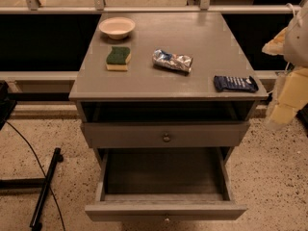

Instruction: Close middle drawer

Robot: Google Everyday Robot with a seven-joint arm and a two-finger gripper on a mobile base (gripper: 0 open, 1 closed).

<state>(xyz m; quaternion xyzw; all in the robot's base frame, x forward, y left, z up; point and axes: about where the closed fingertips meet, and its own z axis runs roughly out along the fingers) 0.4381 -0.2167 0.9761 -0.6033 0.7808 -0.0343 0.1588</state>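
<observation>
The grey cabinet stands in the centre of the camera view. The middle drawer is pulled far out toward me, with a long low front panel, a tiny knob at the bottom edge and a deep empty box. Above it, the taller-fronted drawer with the brass knob stands slightly out from under the top. The lowest drawer is hidden. My gripper hangs at the right edge, beside the cabinet's front right corner, well above the upper drawer and apart from both drawers.
On the cabinet top lie a cream bowl, a green and yellow sponge, a silver foil packet and a dark blue packet. A black stand and cable lie on the speckled floor at the left. A railing runs behind.
</observation>
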